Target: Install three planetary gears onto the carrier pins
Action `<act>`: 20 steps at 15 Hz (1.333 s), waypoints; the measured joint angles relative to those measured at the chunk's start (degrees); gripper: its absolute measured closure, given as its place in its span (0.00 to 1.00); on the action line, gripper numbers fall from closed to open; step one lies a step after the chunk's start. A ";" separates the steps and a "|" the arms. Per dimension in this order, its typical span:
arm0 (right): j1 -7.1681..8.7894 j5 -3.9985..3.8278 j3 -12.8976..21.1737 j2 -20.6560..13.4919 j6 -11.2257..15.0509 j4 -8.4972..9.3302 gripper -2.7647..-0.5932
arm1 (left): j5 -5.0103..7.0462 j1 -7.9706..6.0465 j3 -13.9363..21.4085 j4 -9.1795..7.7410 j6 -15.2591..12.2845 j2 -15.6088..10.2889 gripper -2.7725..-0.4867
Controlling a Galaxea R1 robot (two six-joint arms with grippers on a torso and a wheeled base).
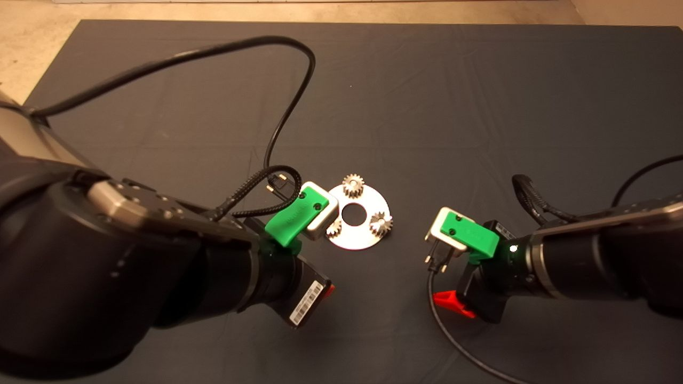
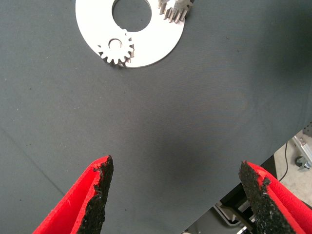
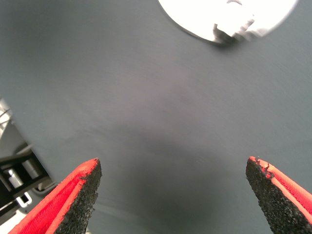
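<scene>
The round silver plate (image 1: 368,234) lies mid-mat with three planetary gears on it: one at the far side (image 1: 352,185), one on the right (image 1: 381,223), and one on the left (image 1: 335,228) half hidden behind my left wrist camera. In the left wrist view a carrier pin (image 2: 115,44) shows in the centre of a gear (image 2: 117,54); a second gear (image 2: 174,9) is cut by the frame edge. My left gripper (image 2: 178,195) hovers open near-left of the plate (image 2: 156,44), holding nothing. My right gripper (image 3: 173,190) is open over bare mat, right of the plate (image 3: 229,14).
A black cable (image 1: 288,96) loops over the mat behind the left arm. Another cable (image 1: 459,341) trails from the right wrist toward the front edge. Floor and a metal frame (image 2: 300,156) show past the mat's edge.
</scene>
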 joint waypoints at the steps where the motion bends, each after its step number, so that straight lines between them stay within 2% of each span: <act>1: -0.07 0.41 0.00 1.92 0.93 -0.09 0.26 | 0.05 0.00 0.13 0.00 -0.16 -0.02 0.43; 2: -0.11 0.72 0.00 2.26 3.02 -0.31 0.26 | 0.02 0.02 0.38 -0.02 -0.17 -0.16 0.43; 4: -1.04 0.00 0.00 1.30 6.11 -0.54 0.26 | 0.07 0.22 0.55 0.11 -0.20 -0.51 0.43; 5: -1.79 -0.08 0.00 1.12 7.02 -0.54 0.26 | -0.03 1.38 0.57 0.91 -0.17 -0.63 0.43; 6: -2.55 -0.06 0.00 0.97 7.49 -0.56 0.26 | -0.04 3.93 0.65 2.31 -0.14 -1.22 0.43; 8: -4.13 -0.03 0.03 0.52 8.12 -0.56 0.26 | 0.05 11.26 0.66 5.79 0.30 -2.72 0.43; 9: -4.46 0.00 0.03 0.44 8.34 -0.73 0.26 | 0.11 13.70 0.66 6.84 0.55 -3.28 0.43; 10: -4.65 0.10 0.05 0.16 8.46 -0.89 0.26 | 0.10 14.20 0.68 7.95 0.99 -3.49 0.43; 11: -4.90 -0.04 0.05 -0.35 8.53 -0.96 0.26 | 0.07 14.13 0.68 9.65 1.21 -3.46 0.43; 13: -5.42 -0.22 0.05 -0.63 8.75 -1.03 0.26 | 0.05 15.25 0.68 11.23 1.40 -3.35 0.43; 15: -5.56 -0.10 0.07 -0.61 8.79 -1.05 0.26 | 0.07 17.25 0.71 11.74 1.51 -3.30 0.43; 20: -5.75 -0.06 0.07 -0.74 8.92 -1.11 0.26 | 0.05 18.19 0.77 13.18 1.60 -2.54 0.43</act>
